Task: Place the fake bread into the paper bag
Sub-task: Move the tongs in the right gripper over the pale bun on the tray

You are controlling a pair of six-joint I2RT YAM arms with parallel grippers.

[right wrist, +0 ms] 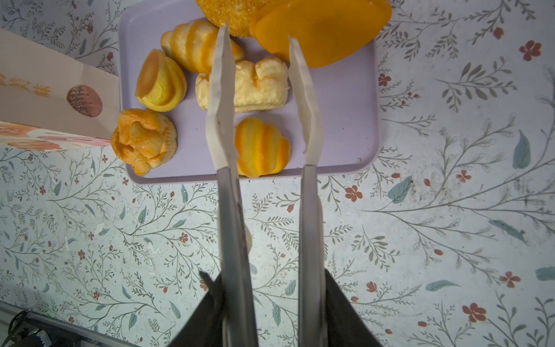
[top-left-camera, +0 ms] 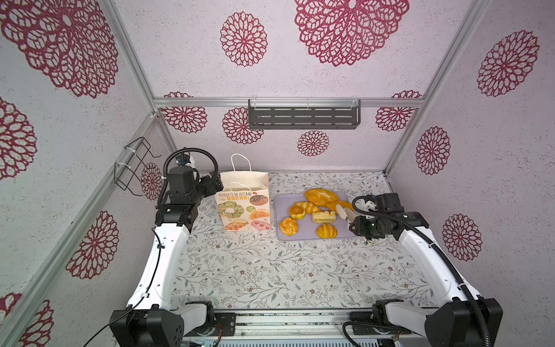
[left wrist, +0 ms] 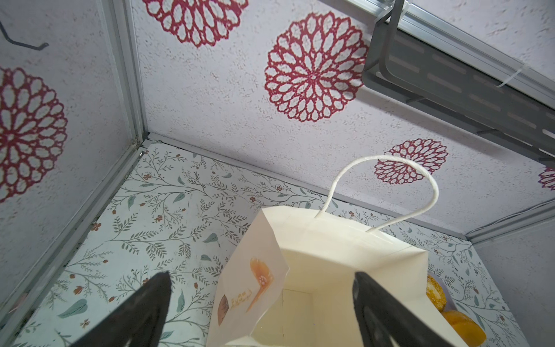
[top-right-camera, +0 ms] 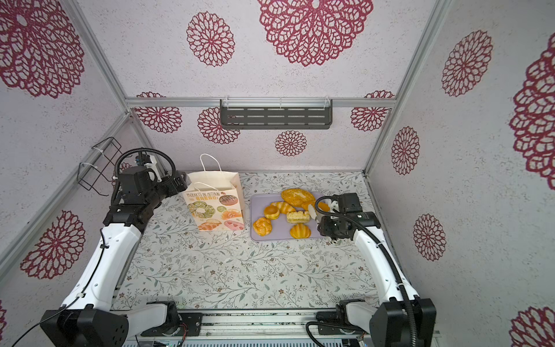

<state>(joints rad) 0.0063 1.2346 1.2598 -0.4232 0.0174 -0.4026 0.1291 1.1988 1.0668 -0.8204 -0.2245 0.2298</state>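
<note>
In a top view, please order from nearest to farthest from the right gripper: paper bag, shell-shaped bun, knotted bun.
1. Shell-shaped bun, tray's front edge, right of middle.
2. Knotted bun, front left corner of the tray.
3. Paper bag, standing left of the tray.

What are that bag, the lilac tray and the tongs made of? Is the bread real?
The bag looks like matte cream paper: crisp folds, twisted cord handles. The tray seems smooth plastic, evenly lilac with a rounded rim. The tongs look like brushed metal with pale translucent tips, perhaps silicone. The shell bun seems painted foam or plastic, not real: overly vivid orange stripes.
</note>
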